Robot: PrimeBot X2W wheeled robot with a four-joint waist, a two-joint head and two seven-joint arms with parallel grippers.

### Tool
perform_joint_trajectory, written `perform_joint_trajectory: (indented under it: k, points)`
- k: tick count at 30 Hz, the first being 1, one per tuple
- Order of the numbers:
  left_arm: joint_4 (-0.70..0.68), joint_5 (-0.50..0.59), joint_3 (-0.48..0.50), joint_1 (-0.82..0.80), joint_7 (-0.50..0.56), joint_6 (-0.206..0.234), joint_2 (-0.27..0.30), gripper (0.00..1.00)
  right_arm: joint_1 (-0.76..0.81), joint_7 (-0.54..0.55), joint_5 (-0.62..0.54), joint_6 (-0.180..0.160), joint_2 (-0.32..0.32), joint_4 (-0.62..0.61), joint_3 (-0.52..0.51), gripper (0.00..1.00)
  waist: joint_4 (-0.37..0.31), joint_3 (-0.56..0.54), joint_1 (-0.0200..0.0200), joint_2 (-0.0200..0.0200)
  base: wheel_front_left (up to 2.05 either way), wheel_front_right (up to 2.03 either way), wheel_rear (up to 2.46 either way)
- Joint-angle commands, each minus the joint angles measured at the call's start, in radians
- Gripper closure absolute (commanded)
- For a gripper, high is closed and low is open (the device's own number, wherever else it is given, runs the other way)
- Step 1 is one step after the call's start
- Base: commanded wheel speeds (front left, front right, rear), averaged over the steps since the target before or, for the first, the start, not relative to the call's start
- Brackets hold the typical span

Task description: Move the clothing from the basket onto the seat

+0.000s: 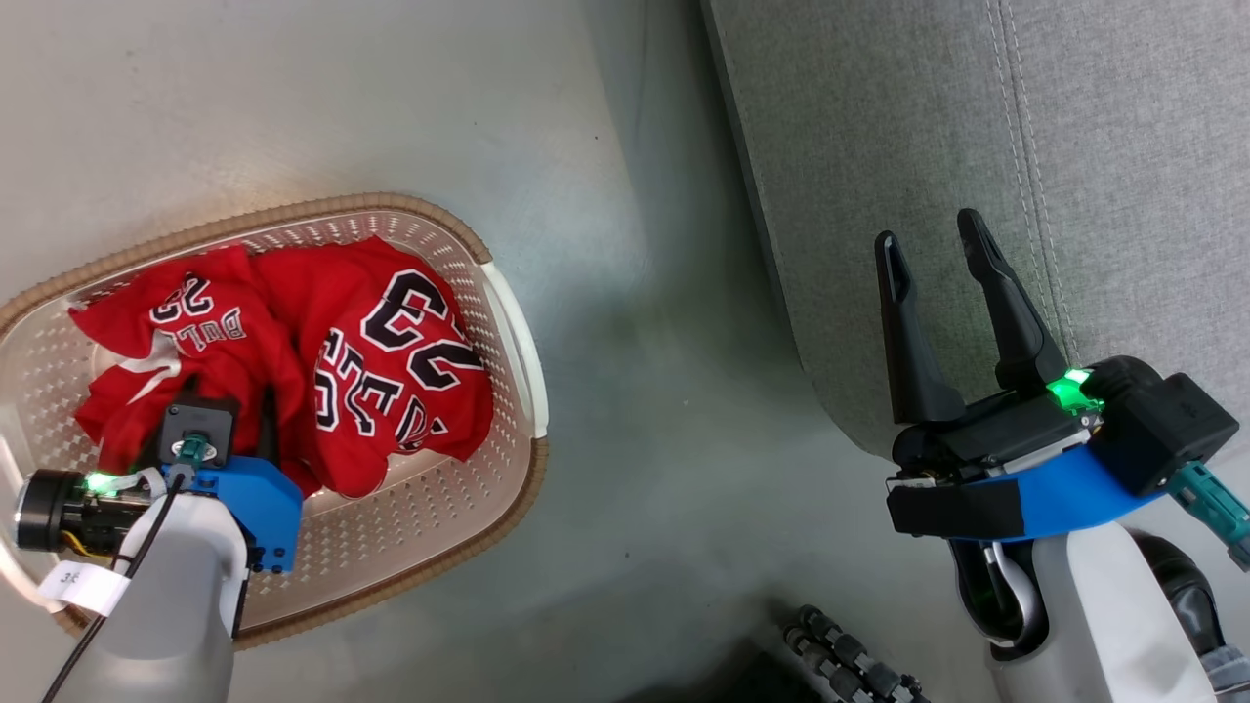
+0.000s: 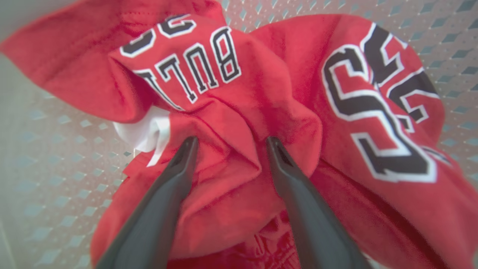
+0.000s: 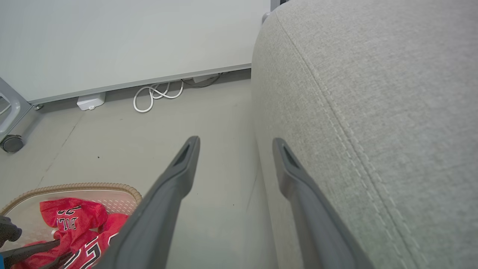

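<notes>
Plainly, the left gripper [image 2: 231, 141] is seen w/ jaws spread wide and nothing clamped. Its 2 dark fingers [image 2: 164, 194] straddle a raised fold of the clothing [image 1: 293, 361]. Whether the tips press in or sit just above can't be told, the wrist view being blurred. The right gripper [image 1: 928, 229] is likewise held open & empty, its 2 fingers pointing up the head view over the rounded edge of the seat [image 1: 879, 146]. Grey floor [image 1: 635, 439] is seen btwn the arms.

Counted: 2 garments, 1 basket [image 1: 293, 210], 1 seat. Both garments are found inside the basket, crumpled & touching, made of bright red smooth fabric w/ white trim. The first garment [image 1: 186, 322], lettered "BULL", lies toward the basket's left end, under the left gripper. The second garment [image 1: 410, 342] lies just to its right, its "23" read upside down in the head view and its long axis approx. up-down that view.

The basket is set on the floor, well apart from the seat. It is cream perforated plastic w/ rounded corners & a brown woven-look rim band, long axis approx. across the head view. The seat is grey woven upholstery w/ a double stitched seam run along it. In the right wrist view a coiled white cable [image 3: 157, 95] & a small white box [image 3: 90, 101] are seen by the wall.
</notes>
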Motion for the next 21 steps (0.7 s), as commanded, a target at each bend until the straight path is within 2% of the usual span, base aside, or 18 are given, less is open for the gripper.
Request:
perform_joint_trajectory:
  k: [1,7,8,9,10,11,21]
  points:
    - [0.005,0.004,-0.004,-0.02,-0.004,0.007,0.007,0.0,-0.016,-0.003,0.006,0.0,-0.002,-0.004,0.001,0.0,-0.004,0.005,-0.0001,0.0,0.0,0.0,0.0]
    - [0.092,0.01,-0.014,-0.057,0.012,0.039,0.018,0.0,-0.012,-0.003,0.023,0.0,-0.002,-0.004,0.01,0.0,-0.02,0.019,-0.0001,0.0,0.0,0.0,0.0]
    - [0.104,0.011,-0.016,-0.062,0.013,0.045,0.021,0.13,-0.013,-0.003,0.027,0.0,-0.002,-0.002,0.012,0.0,-0.022,0.021,-0.0001,0.0,0.0,0.0,0.0]
    - [0.113,0.011,-0.018,-0.067,0.014,0.044,0.024,0.46,-0.015,-0.004,0.028,0.0,-0.002,-0.001,0.015,0.0,-0.025,0.022,-0.0001,0.0,0.0,0.0,0.0]
    - [0.121,0.01,-0.019,-0.07,0.015,0.045,0.026,0.65,-0.016,-0.004,0.031,0.0,-0.002,-0.002,0.018,0.0,-0.028,0.023,-0.0001,0.0,0.0,0.0,0.0]
    - [0.128,0.01,-0.022,-0.074,0.015,0.045,0.028,1.0,-0.018,-0.003,0.035,0.0,-0.002,-0.002,0.021,0.0,-0.031,0.024,-0.0001,0.0,0.0,0.0,0.0]
    - [0.161,-0.004,-0.038,-0.094,0.012,0.035,0.027,1.0,-0.024,-0.003,0.045,0.0,-0.002,0.008,0.014,0.0,-0.037,0.019,-0.0001,0.0,0.0,0.0,0.0]
